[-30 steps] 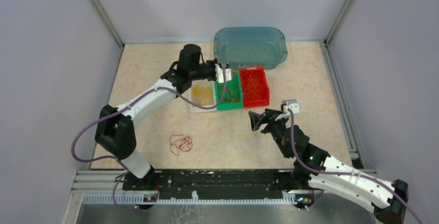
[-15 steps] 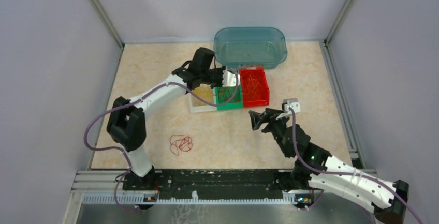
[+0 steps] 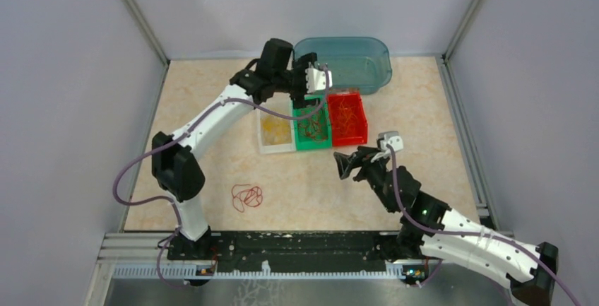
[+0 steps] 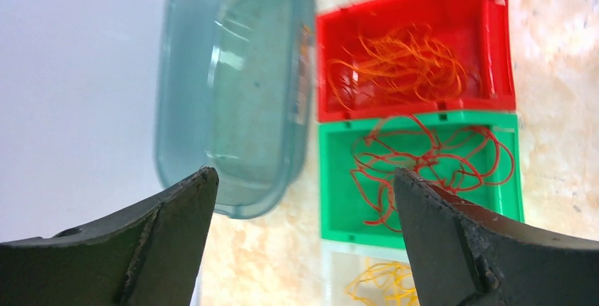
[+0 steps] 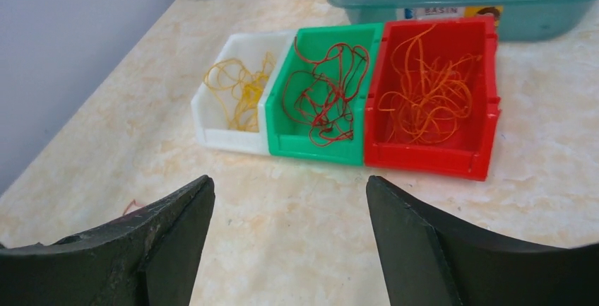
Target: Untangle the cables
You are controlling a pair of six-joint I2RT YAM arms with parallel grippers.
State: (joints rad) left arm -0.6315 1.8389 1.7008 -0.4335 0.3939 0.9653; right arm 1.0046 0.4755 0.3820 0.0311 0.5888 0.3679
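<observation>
A small clump of red cables [image 3: 247, 196] lies loose on the table at the front left. More thin cables lie sorted in three bins: yellow [image 5: 240, 87] in the white bin [image 5: 226, 140], red [image 4: 431, 157] in the green bin [image 4: 335, 179], orange [image 4: 402, 62] in the red bin [image 4: 494, 44]. My left gripper [image 4: 304, 173] hangs open above the green bin's back edge, nothing between its fingers. In the top view it [image 3: 309, 92] sits next to the basin. My right gripper [image 5: 289, 179] is open and empty over bare table in front of the bins.
A teal plastic basin [image 3: 342, 62] stands at the back, touching the bins' far side. Grey walls close in the table on the left, right and back. The right arm [image 3: 424, 210] stretches in from the front right corner.
My left gripper has opened wide and moved from over the green bin back toward the basin. The right gripper has shifted slightly left.
</observation>
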